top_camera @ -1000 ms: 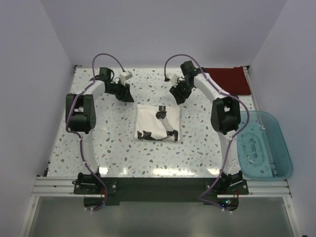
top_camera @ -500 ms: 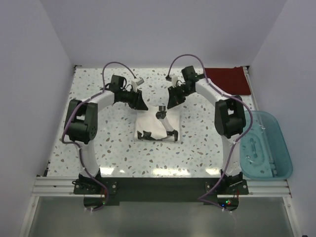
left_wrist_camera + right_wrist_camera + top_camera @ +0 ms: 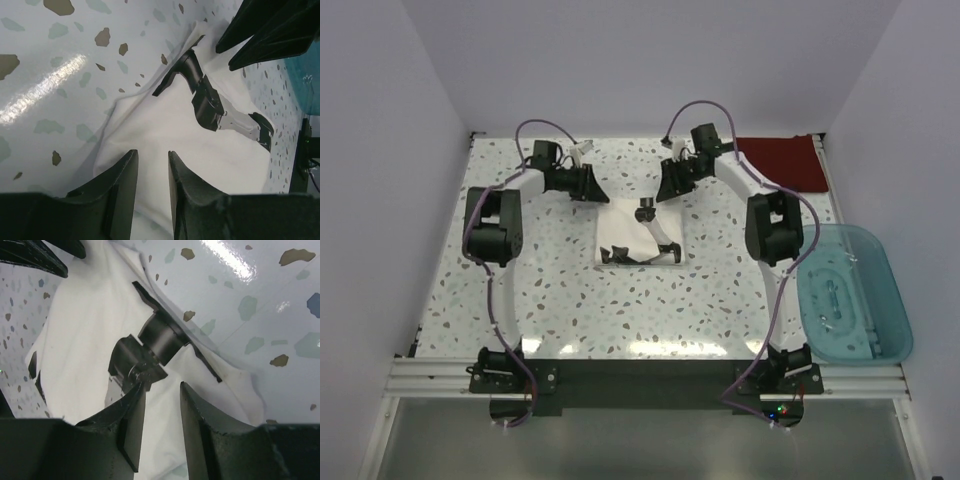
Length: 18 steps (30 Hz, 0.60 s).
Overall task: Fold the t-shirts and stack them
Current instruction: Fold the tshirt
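The table [image 3: 570,310] has a flat, glossy, pale top flecked with terrazzo-like chips in teal, brown and grey. At its right edge sits the teal bin [image 3: 820,345], a translucent plastic tub with rounded corners. Its moulded floor shows through the walls, and no contents can be made out. The white t-shirt [image 3: 620,235] lies at the table's centre as a soft, roughly square fold with rumpled edges. It carries a black and grey print [image 3: 207,102]. The dark red t-shirt [image 3: 785,165] is a flat folded rectangle in the far right corner, well apart from the white one. The left gripper [image 3: 152,157] sits over the white t-shirt's far left corner. Its matte black fingers are narrowly parted over the cloth, and a pinch cannot be confirmed. The right gripper [image 3: 162,387] sits over the far right corner, likewise narrow, and its grip cannot be determined.
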### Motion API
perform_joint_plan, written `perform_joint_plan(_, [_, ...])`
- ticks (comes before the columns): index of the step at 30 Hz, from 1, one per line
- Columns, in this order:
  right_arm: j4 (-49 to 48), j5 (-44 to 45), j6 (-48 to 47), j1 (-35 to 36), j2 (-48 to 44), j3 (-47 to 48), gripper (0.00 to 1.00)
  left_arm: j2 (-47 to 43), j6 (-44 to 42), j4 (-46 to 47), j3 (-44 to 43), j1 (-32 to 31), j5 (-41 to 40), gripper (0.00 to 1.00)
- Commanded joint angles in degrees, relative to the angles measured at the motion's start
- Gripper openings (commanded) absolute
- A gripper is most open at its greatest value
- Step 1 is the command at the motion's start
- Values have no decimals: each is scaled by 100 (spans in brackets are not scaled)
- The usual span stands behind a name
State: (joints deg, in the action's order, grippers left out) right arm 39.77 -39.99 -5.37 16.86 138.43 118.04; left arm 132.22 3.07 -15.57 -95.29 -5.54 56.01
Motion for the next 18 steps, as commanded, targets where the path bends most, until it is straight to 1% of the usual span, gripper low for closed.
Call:
perform_joint_plan(1, [-276,-218,393,-17,-1105,-286,39,-1106,-228,-481,333,62,551,36])
perform_joint_plan(2, [-372,-316,492,10,-1360,-569,40,-1372,-219,-499,570,36,630,36])
perform_joint_plan(3, [-582,-412,754,45,-1893,-876,41,-1636,-219,-534,1077,-25,726,37])
perform_joint_plan(4, [-697,-570,1026,158,-2134,-1514,41,-2134,-210,-543,1343,-61,779,38])
perform_joint_plan(5, [-777,-650,1124,229,-2345,-1816,42,-2366,-193,-535,1607,-105,824,38])
perform_joint_plan(6, [-882,-703,1230,325,-2556,-2089,42,-2568,-88,-474,2106,-244,902,40])
perform_joint_plan(7, [-961,-764,1492,509,-2828,-2597,42,-2901,0,-412,2337,-324,894,40])
perform_joint_plan(9, [-1224,-958,1740,782,-3023,-3231,42,-3175,386,-71,2907,-587,955,42])
perform_joint_plan(12, [-1480,-1107,2047,1003,-3042,-3612,41,-3098,686,98,3156,-930,964,43])
perform_joint_plan(13, [-1594,-1160,2327,1047,-2902,-3769,41,-2880,686,29,3130,-992,965,43])
perform_joint_plan(15, [-1901,-1214,2522,1047,-2743,-3937,41,-2615,747,10,3165,-1037,964,43])
perform_joint_plan(16, [-1859,-1187,2375,1030,-2629,-3972,41,-2318,800,45,3200,-1019,912,43])
perform_joint_plan(17, [-1780,-1178,2287,1012,-2298,-3955,41,-2150,792,54,3209,-984,912,43])
perform_joint_plan(18, [-1675,-1213,2277,942,-2120,-3955,40,-1791,774,46,3218,-906,894,44])
